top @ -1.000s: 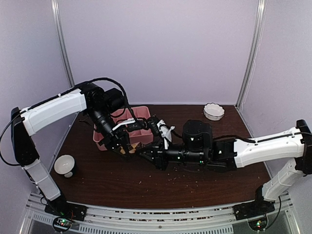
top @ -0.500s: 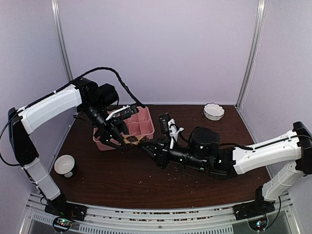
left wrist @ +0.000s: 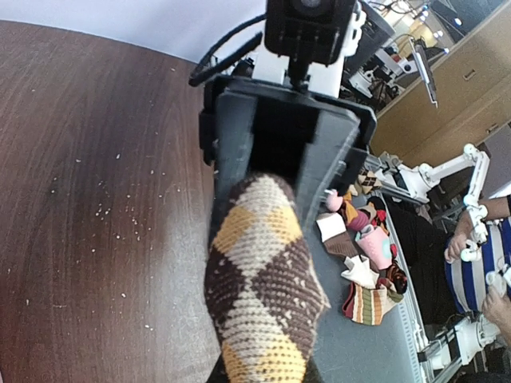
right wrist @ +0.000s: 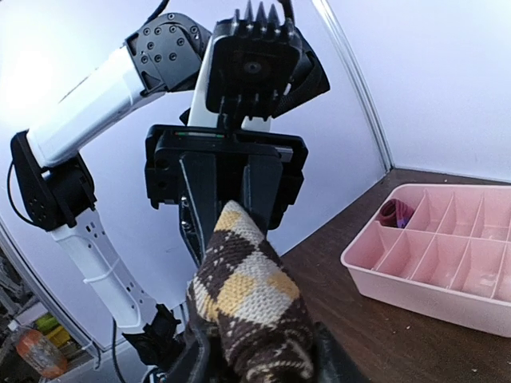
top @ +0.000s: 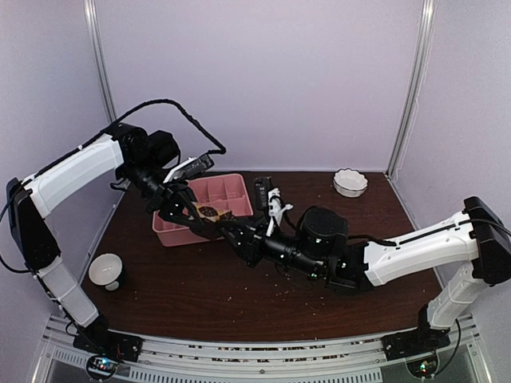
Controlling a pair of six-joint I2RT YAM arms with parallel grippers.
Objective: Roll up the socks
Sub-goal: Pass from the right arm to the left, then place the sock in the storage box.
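Checkered sock (left wrist: 263, 279): brown, tan, orange diamond knit, bunched thick.

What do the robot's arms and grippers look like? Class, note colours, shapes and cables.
Both the left arm and right arm have white tubular links between bulky black joints. A black cable loops above the left arm. The left gripper and right gripper are black, with flat, straight fingers.

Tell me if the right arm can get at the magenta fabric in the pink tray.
Probably not yet: the right fingers and left fingers both hold the brown-and-tan checkered sock. The magenta fabric lies uncovered in the pink divided plastic tray, so release first.
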